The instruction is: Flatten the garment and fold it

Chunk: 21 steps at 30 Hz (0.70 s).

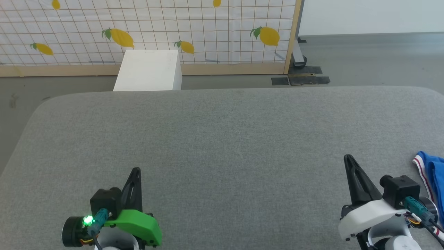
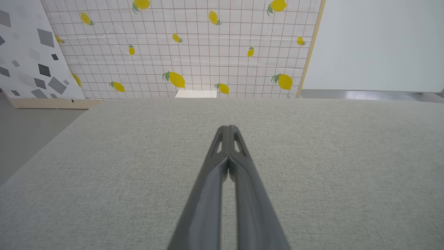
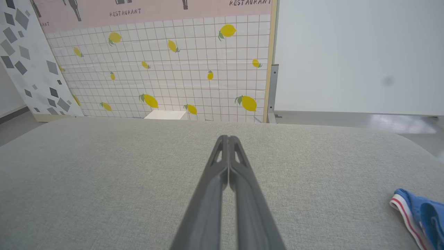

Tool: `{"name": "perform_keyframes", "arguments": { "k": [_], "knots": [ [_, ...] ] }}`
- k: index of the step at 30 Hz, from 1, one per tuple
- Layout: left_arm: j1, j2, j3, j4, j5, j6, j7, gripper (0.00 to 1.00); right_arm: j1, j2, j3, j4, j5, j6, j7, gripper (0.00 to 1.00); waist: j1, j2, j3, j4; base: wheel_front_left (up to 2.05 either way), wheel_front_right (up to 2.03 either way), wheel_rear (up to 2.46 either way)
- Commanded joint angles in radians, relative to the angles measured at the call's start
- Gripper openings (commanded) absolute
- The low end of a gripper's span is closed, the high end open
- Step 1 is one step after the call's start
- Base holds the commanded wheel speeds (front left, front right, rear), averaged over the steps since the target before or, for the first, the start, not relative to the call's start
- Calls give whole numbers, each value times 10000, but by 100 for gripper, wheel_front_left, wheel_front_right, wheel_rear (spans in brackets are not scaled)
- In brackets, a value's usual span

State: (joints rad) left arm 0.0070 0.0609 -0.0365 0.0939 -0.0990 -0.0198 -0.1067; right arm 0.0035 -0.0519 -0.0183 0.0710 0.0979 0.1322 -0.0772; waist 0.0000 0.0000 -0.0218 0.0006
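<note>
The garment [image 1: 433, 175] is bright blue with a red-and-white striped edge. Only a corner of it shows, at the far right edge of the grey table, mostly cut off by the frame. In the right wrist view the garment [image 3: 421, 217] lies at the lower right. My right gripper [image 1: 348, 158] is shut and empty, a short way left of the garment, not touching it. Its tips [image 3: 228, 139] meet over bare fabric. My left gripper [image 1: 136, 171] is shut and empty at the lower left, tips [image 2: 228, 128] together above the table.
The grey fabric-covered table [image 1: 222, 139] has rounded far corners. Behind it a white box [image 1: 149, 71] stands on the floor against a lemon-print screen [image 1: 145, 31]. Dark plates [image 1: 300, 80] and a stand foot lie on the floor at the far right.
</note>
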Motion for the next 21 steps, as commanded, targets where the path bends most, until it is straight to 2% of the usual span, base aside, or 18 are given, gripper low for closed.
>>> {"name": "perform_keyframes", "arguments": {
  "k": [1,21],
  "knots": [
    [-40,-42,51,-65,99,59,56,0,-20,9,25,-95,-126,-9,52,0,0,0,5,0,0,0,0],
    [-53,-69,181,-426,467,116,474,0,-26,12,90,-349,-478,-11,349,0,0,0,93,-3,0,0,0]
  ]
}}
